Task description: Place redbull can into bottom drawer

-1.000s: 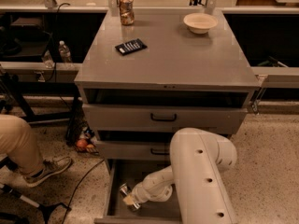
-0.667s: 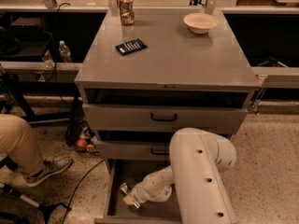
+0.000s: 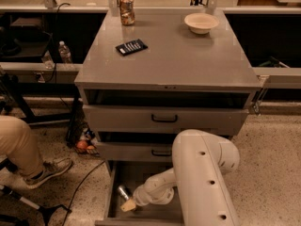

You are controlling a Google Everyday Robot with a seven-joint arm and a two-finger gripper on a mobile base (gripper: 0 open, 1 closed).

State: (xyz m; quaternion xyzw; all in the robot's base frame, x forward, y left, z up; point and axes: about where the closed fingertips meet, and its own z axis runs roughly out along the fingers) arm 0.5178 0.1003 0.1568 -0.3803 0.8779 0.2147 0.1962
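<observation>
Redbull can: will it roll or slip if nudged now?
Probably rolls: the redbull can is a slim cylinder in the flat-floored bottom drawer. Likely slippery, given its shiny metal. The gripper sits right beside it, so a nudge may shift it.

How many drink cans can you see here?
2. A bronze can stands at the back of the cabinet top; a silver can is in the open bottom drawer, by the gripper. The arm may hide more.

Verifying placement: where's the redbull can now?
Camera view, bottom left of centre: the redbull can is inside the open bottom drawer, near its left wall, right against the end effector.
</observation>
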